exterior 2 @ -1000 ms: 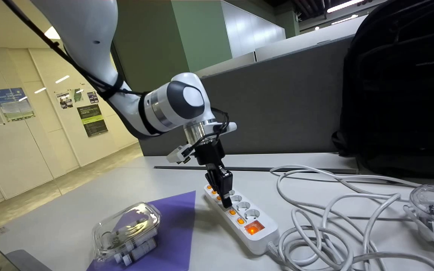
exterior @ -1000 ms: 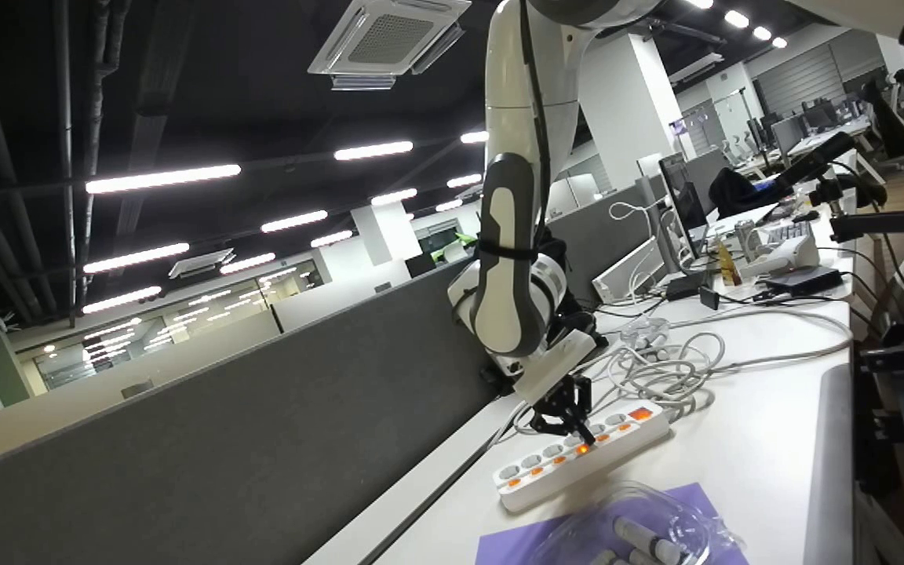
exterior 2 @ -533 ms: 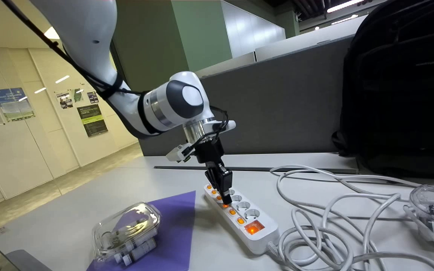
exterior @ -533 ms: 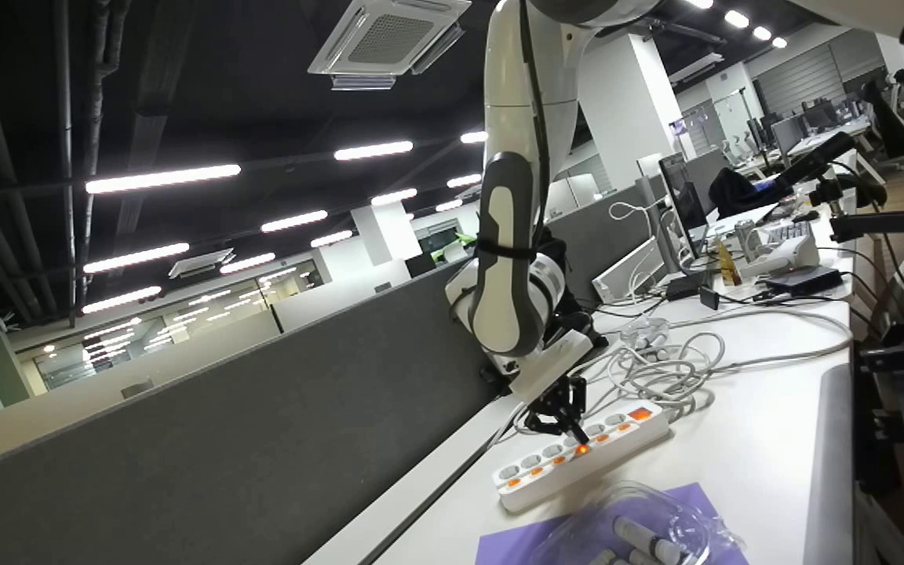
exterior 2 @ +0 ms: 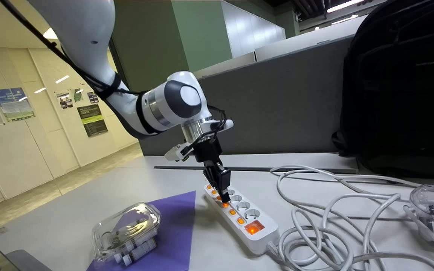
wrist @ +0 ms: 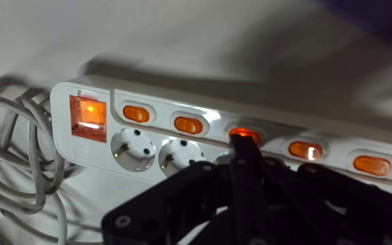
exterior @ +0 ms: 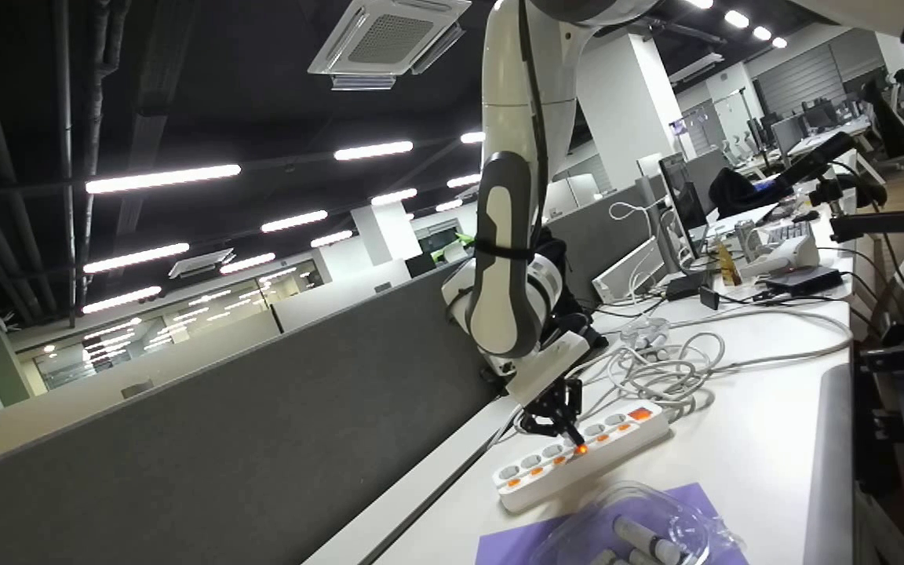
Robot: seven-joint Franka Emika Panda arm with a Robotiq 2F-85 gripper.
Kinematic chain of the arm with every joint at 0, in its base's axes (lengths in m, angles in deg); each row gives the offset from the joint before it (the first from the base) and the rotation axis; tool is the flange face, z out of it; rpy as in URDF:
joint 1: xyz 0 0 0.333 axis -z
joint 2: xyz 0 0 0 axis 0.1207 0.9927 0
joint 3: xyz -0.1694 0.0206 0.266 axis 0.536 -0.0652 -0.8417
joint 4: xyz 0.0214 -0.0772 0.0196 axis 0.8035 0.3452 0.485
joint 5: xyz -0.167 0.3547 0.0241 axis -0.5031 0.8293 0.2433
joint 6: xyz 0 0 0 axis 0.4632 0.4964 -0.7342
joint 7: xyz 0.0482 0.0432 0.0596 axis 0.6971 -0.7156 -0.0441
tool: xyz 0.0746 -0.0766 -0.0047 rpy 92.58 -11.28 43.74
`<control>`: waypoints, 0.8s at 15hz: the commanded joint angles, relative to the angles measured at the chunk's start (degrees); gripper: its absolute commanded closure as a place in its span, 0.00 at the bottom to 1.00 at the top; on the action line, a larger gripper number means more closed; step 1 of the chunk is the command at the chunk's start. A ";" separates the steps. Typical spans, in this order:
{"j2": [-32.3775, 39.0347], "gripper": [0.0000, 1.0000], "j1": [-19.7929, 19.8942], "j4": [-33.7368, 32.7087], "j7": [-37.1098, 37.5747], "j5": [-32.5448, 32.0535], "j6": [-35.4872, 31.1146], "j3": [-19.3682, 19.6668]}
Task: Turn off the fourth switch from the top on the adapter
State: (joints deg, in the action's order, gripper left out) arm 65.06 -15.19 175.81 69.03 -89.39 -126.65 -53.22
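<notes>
Spotting long white plastic power strip [exterior 2: 240, 215] toward white desk [exterior 2: 145, 184] edge along grey partition [exterior 2: 277, 101]; glowing at square orange end switch [wrist: 87, 117] and third oval switch [wrist: 247, 131], right by black gripper [exterior 2: 225, 198], pressed together.

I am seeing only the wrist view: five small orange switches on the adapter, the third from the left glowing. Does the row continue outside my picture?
Observer: Yes. In both exterior views the glowing switch on the adapter is fourth of six small ones, counting from the end away from the large switch.
Operator: Thank you. At my top right there is a purple sheet. Does anything lie on it?
Observer: A clear plastic box, at least partly.
</notes>
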 commanded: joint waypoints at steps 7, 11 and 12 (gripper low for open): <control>0.02 1.00 -0.13 0.40 -0.23 0.88 1.04 0.22; 0.41 1.00 -0.12 0.19 -0.38 0.96 1.49 0.09; 0.49 1.00 -0.08 0.16 -0.44 1.02 1.62 0.05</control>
State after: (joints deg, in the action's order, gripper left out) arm 65.41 -15.18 176.03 68.92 -89.26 -126.15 -53.15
